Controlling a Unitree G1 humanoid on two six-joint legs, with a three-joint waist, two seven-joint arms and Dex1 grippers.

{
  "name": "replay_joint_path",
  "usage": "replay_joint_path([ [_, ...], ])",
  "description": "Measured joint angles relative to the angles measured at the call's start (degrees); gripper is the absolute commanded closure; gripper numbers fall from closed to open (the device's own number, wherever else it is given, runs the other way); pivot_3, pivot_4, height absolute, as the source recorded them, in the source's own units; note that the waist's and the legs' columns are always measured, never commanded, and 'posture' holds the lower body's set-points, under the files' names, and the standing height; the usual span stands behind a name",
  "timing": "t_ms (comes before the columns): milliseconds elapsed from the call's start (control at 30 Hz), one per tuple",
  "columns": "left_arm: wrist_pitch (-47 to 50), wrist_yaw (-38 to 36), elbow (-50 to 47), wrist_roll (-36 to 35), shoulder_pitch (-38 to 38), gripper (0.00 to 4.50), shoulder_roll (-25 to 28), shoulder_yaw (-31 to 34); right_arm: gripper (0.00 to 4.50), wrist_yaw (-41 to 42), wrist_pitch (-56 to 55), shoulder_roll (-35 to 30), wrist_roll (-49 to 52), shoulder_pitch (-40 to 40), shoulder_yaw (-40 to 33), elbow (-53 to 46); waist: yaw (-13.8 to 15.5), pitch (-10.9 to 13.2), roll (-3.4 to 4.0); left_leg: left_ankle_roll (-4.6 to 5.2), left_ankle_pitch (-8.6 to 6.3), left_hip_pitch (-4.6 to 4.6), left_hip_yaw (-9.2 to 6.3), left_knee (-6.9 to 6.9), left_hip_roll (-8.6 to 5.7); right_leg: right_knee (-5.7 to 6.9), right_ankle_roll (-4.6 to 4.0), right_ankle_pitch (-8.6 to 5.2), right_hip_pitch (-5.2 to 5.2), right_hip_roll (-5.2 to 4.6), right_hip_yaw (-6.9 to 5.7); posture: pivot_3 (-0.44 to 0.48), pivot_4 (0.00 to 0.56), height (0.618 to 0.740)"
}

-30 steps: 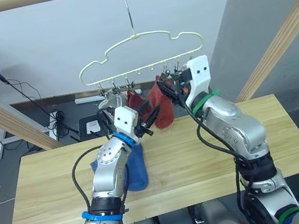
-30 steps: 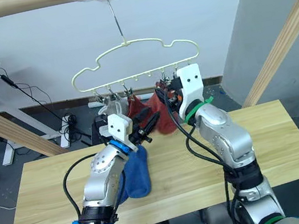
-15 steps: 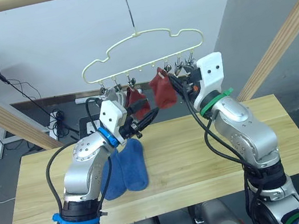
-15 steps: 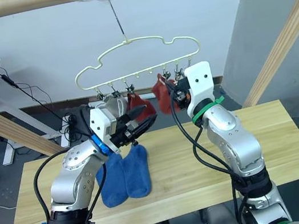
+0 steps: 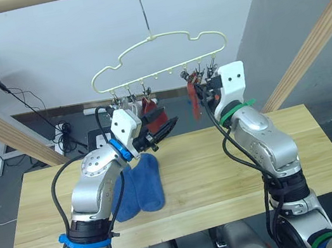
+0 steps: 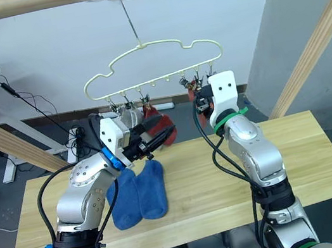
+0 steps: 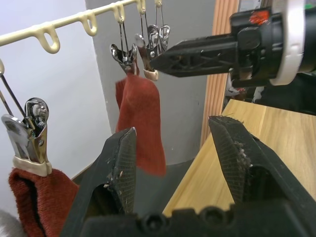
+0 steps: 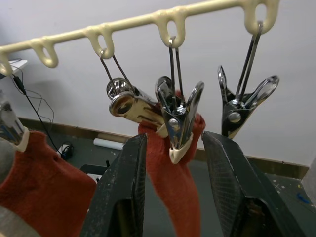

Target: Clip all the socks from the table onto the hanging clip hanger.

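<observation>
one rust-red sock (image 5: pixel 194 98) now hangs clipped — right gripper (image 5: pixel 206 91) released, spread.

Clip row: the clip hanger (image 5: pixel 158 61) carries a rust-red sock (image 8: pixel 173 173) on one clip, flanked by an empty clip (image 8: pixel 244 106) on one side (jaws closed).
Right gripper (image 8: pixel 173 197): fingers spread, straddling the hanging sock; clips crowd the space directly ahead.
Left gripper (image 7: pixel 173 163): fingers apart, nothing between them; a second red sock (image 7: pixel 34 197) hangs just beside.
Table (image 5: pixel 227 177): two blue socks (image 5: pixel 140 189) occupy the left-centre; bare wood on the right half.
Side limits: slanted wooden poles (image 5: pixel 307 48) on both sides.
</observation>
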Motion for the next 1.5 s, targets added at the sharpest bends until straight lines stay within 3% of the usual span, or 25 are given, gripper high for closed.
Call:
replay_joint_path([
  [633,-1.3,-0.6,1.0,0.9,0.0,1.89,-0.1,0.0,2.68,3.0,-10.2,-0.6,-3.6,-6.3,0.8,11.3,0.0,0.0,0.0,0.0,0.0,0.0,0.0,0.01,0.01,0.03,-0.02,0.01,0.0,-0.01,-0.01,-0.158,0.245,0.74],
  [1467,-0.9,0.0,0.5,1.2,1.2,1.89,-0.1,-0.1,2.68,4.1,-12.3,0.8,-3.6,-8.8,0.6,14.4,0.1,0.0,0.0,-0.01,0.01,0.0,0.0,0.03,0.01,0.06,-0.03,0.02,0.0,-0.02,-0.01,-0.152,0.239,0.74],
  [1500,-0.9,0.1,0.5,1.2,1.3,1.89,-0.1,-0.1,2.87,4.1,-12.3,0.8,-3.6,-8.9,0.6,14.5,0.1,0.0,0.0,-0.01,0.01,0.0,0.0,0.03,0.01,0.06,-0.03,0.02,0.0,-0.02,-0.01,-0.152,0.239,0.74],
])
